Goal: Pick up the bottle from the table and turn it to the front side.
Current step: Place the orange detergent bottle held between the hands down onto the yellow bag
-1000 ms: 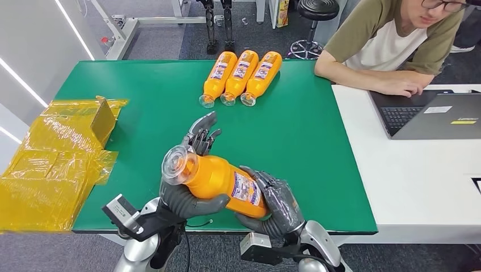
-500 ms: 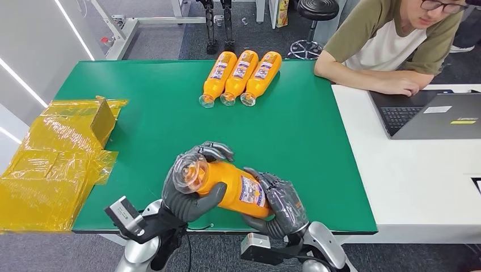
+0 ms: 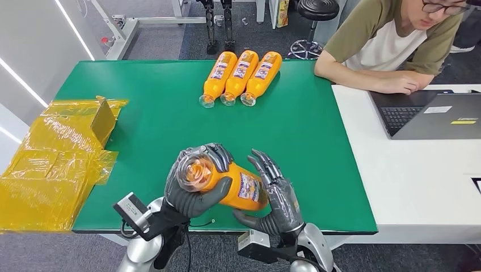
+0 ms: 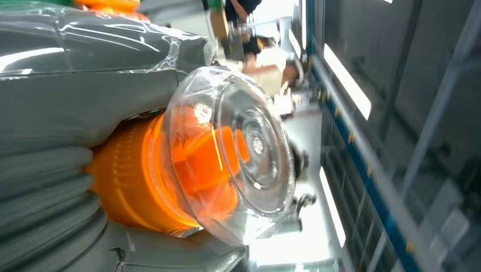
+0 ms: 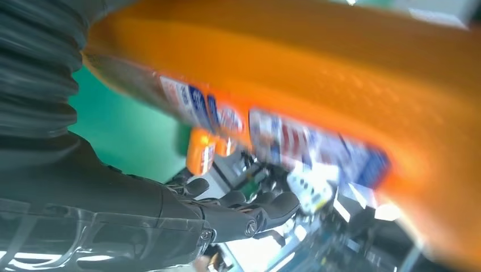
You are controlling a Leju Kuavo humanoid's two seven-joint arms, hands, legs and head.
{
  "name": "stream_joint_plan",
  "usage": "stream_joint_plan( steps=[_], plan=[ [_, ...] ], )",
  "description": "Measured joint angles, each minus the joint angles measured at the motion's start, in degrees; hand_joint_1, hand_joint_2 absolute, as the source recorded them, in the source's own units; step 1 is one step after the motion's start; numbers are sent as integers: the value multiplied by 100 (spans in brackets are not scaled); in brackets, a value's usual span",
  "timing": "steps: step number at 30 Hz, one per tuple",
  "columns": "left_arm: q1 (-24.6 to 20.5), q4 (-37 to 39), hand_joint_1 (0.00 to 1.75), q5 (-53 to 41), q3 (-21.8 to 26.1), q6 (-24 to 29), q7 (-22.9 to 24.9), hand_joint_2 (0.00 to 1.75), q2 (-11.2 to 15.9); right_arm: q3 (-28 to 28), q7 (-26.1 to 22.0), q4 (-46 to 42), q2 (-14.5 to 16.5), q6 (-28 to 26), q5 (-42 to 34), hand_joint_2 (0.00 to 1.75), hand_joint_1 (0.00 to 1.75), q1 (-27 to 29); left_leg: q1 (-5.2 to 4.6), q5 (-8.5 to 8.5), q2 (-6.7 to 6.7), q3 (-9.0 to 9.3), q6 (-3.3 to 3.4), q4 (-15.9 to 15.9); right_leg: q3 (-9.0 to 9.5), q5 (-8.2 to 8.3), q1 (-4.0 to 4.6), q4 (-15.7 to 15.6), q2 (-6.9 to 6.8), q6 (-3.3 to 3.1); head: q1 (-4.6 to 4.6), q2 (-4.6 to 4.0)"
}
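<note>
From the head view, the orange bottle [image 3: 224, 182] is held lifted over the near edge of the green table [image 3: 142, 119], lying roughly level with its clear cap end toward the camera and to the left. The left hand [image 3: 195, 184] wraps around the cap end, fingers curled over the top and thumb under it, gripping it firmly. The right hand [image 3: 275, 195] sits at the bottle's base end with its fingers spread and straightened upward, thumb beneath the bottle; it cradles the base rather than clasping it. Three more orange bottles [image 3: 241, 76] lie side by side at the far side of the table, yellow plastic-wrapped packets [image 3: 57, 158] cover the left edge, and a person [image 3: 397, 39] sits at a laptop [image 3: 437, 113] on the adjoining white table. In the left wrist view, the bottle's clear domed cap [image 4: 238, 153] and orange neck show close up, with grey fingers [image 4: 45, 192] pressed around the neck. In the right wrist view, the bottle's orange body and printed label [image 5: 295, 130] pass across the frame, and the dark fingers [image 5: 244, 215] extend apart from it, not closed on it
</note>
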Motion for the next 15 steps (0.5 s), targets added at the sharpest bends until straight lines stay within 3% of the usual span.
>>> stream_joint_plan(
  steps=[2,5,8,10,15],
  plan=[
    [27,12,175,-324,43,1110,112,175,-79,11,-38,-22,134,-420,-152,175,0,55,0,-1,0,0,-1,0,0,0,0,0,1,0,1,0],
    [95,34,175,-1104,214,3265,328,175,-173,59,-97,-90,298,-823,-402,175,0,205,1,-2,0,-1,-2,-2,-1,-1,1,0,1,-1,-1,0],
    [242,2,175,-3036,561,4552,960,175,-121,138,-147,-159,416,-884,-643,175,0,370,3,-3,0,0,-4,-4,-1,-6,2,1,0,-6,-1,0],
    [368,-89,175,-4303,911,4636,1432,175,5,163,-177,-227,448,-882,-729,175,0,514,3,-6,0,2,-8,-6,0,-11,2,1,0,-11,0,0],
    [591,-260,175,-5554,1699,4084,2467,175,566,164,-396,-377,453,-878,-1064,175,0,846,6,-8,7,4,-13,-9,-2,-16,5,2,4,-19,1,0]
  ],
)
